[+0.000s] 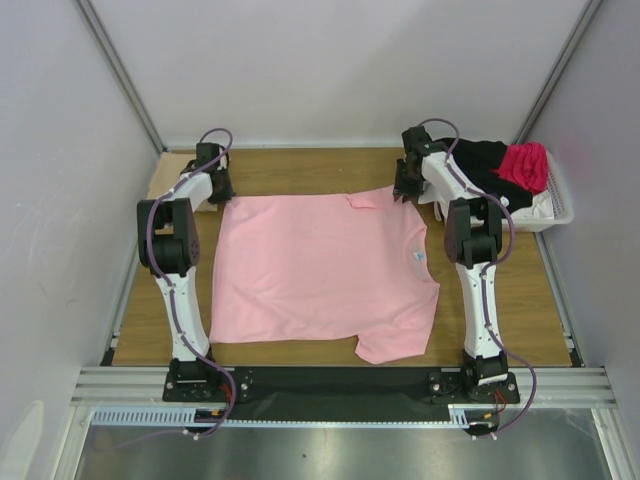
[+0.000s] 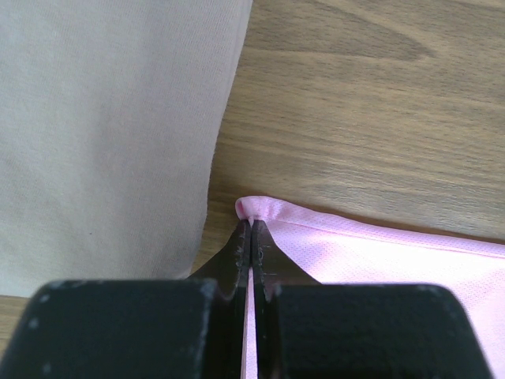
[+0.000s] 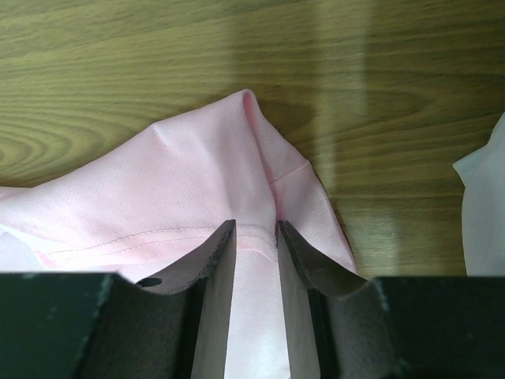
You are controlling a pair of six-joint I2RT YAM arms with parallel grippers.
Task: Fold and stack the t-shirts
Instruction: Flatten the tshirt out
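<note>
A light pink t-shirt point(image 1: 320, 275) lies spread flat on the wooden table. At its far left corner my left gripper point(image 1: 222, 196) is shut on the hem; in the left wrist view the jaws point(image 2: 251, 225) pinch the pink edge point(image 2: 379, 253). My right gripper point(image 1: 405, 192) sits low at the far right sleeve. In the right wrist view it point(image 3: 256, 229) stands open, its fingers apart with pink cloth point(image 3: 197, 189) lying between and under them. A small flap of the sleeve point(image 1: 362, 201) is turned over. A tan t-shirt point(image 2: 110, 134) lies next to the left gripper.
A white basket point(image 1: 560, 205) at the far right holds a black t-shirt point(image 1: 480, 155) and a magenta one point(image 1: 525, 165). White cloth point(image 3: 485, 205) shows at the right edge of the right wrist view. The tan t-shirt point(image 1: 172, 168) sits in the far left corner.
</note>
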